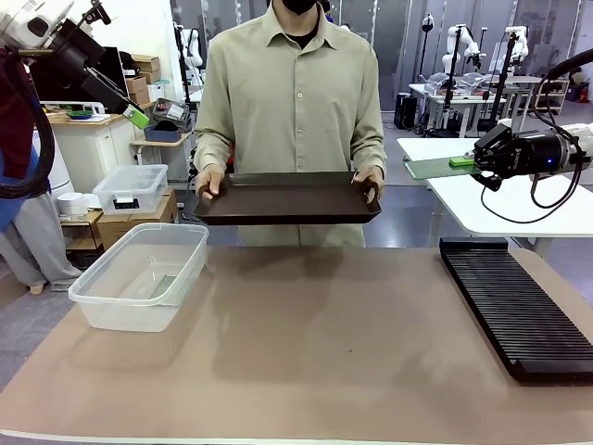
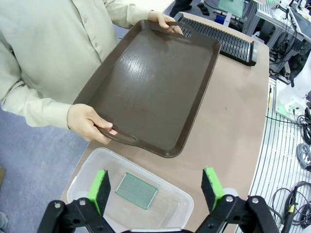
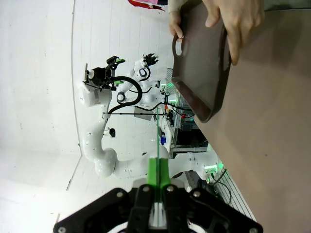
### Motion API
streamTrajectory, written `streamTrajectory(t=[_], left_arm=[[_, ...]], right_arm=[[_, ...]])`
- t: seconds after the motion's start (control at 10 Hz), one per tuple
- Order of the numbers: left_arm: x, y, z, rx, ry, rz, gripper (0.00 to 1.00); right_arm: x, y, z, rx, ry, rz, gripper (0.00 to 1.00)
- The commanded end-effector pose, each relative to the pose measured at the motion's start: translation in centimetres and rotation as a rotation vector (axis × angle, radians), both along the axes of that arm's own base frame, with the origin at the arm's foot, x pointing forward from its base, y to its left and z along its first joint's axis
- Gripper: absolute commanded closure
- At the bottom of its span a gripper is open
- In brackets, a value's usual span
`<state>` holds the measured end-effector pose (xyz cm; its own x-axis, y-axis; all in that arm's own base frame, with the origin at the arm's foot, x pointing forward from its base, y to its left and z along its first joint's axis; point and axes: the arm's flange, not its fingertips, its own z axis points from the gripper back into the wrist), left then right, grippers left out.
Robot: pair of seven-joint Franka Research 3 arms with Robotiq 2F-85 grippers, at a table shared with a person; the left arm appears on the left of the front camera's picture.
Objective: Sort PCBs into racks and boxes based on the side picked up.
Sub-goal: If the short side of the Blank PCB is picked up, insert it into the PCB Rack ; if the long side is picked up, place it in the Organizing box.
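One PCB (image 2: 137,190) lies flat on the bottom of the clear box (image 1: 190,243), which stands at the table's left. High above that box (image 2: 95,162), my left gripper (image 2: 156,187) is open with nothing between its green pads; it hangs at the upper left (image 1: 139,116). At the right, above the table's far end, my right gripper (image 1: 460,162) is shut on a second PCB (image 1: 428,168), held level. This board appears edge-on (image 3: 159,138) between the closed pads of that gripper (image 3: 158,170). The black slotted rack (image 1: 519,306) lies along the right side.
A person at the far edge holds a bare dark brown tray (image 1: 287,197) with both hands above the table; the tray (image 2: 150,82) tilts in the left wrist view. A small lidded bin (image 1: 130,188) and a white table (image 1: 500,199) stand behind.
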<state>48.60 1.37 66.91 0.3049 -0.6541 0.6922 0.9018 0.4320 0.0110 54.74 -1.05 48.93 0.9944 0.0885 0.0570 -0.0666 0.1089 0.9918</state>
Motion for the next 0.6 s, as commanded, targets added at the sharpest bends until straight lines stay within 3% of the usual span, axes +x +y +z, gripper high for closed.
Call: streamTrajectory(t=[0.0, 0.5], left_arm=[[-0.1, -0.04, -0.07, 0.002, 0.0, -0.002, 0.0], [-0.1, -0.04, -0.07, 0.002, 0.0, -0.002, 0.0]], right_arm=[[-0.05, 0.0, -0.08, 0.002, 0.002, -0.001, 1.0], [0.0, 0.0, 0.0, 0.0, 0.0, 0.0, 0.98]])
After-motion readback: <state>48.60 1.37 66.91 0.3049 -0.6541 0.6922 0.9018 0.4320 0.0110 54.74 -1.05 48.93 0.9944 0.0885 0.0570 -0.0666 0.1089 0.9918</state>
